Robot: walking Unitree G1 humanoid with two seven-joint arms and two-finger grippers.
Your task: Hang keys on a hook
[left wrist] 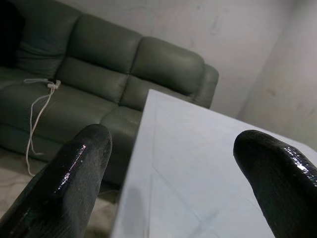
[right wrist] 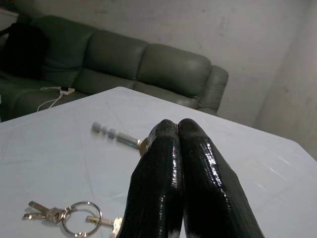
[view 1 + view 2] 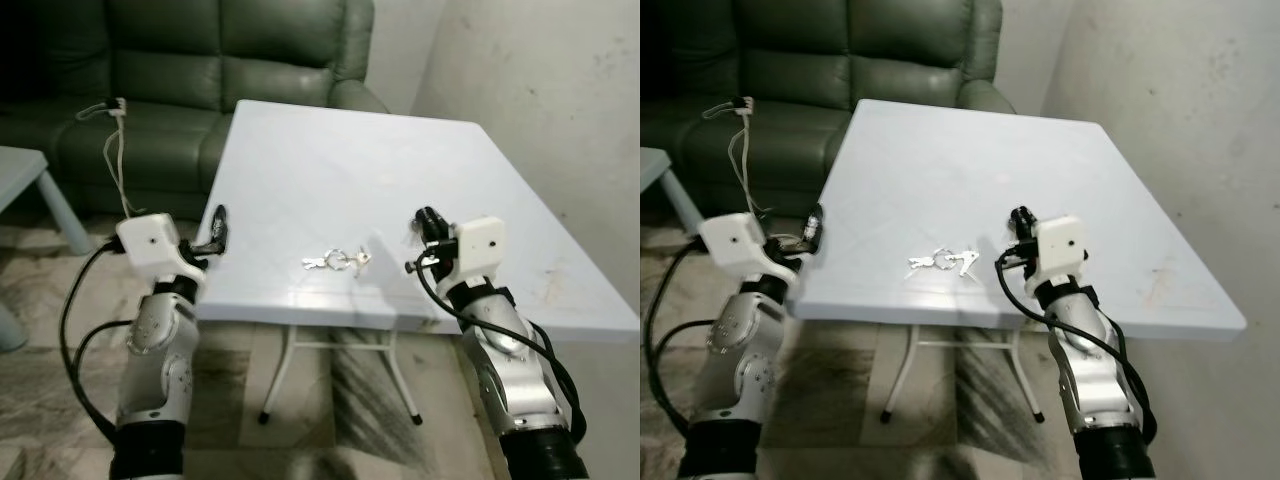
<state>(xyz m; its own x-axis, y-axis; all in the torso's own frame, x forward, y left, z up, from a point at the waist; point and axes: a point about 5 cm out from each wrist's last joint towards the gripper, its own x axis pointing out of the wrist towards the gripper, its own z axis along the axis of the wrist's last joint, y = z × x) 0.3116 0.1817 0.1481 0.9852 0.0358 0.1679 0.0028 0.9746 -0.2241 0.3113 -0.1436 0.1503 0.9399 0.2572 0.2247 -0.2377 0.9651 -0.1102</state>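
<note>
A pale, smooth square table (image 3: pixel 330 150) fills the middle of the head views, standing on thin white folding legs (image 3: pixel 280 375) over a mottled stone floor (image 3: pixel 60 340). Behind it, across the upper left of the frame, sits a dark green sofa (image 3: pixel 200 70) with padded, leathery cushions, and a white cable (image 3: pixel 118 150) trails down its seat front. A rough off-white wall (image 3: pixel 560 90) closes the right side, near the table's right edge. The corner of a small light-blue table (image 3: pixel 30 185) shows at the far left.

The keys (image 3: pixel 338 260), a few silvery metal ones on a round ring, lie flat on the table near its front edge, between the two arms, with bare tabletop all around and behind them. In the right wrist view a small grey ridged rod with a brass-coloured end (image 2: pixel 116 136) is held at the fingertips.

The left gripper (image 3: pixel 216 232) hangs at the table's left front corner, its glossy black fingers (image 1: pixel 74 173) set wide apart. The right gripper (image 3: pixel 428 222) sits over the front edge to the right of the keys, apart from them, its two rounded fingers (image 2: pixel 158 178) pressed together on the ridged rod.
</note>
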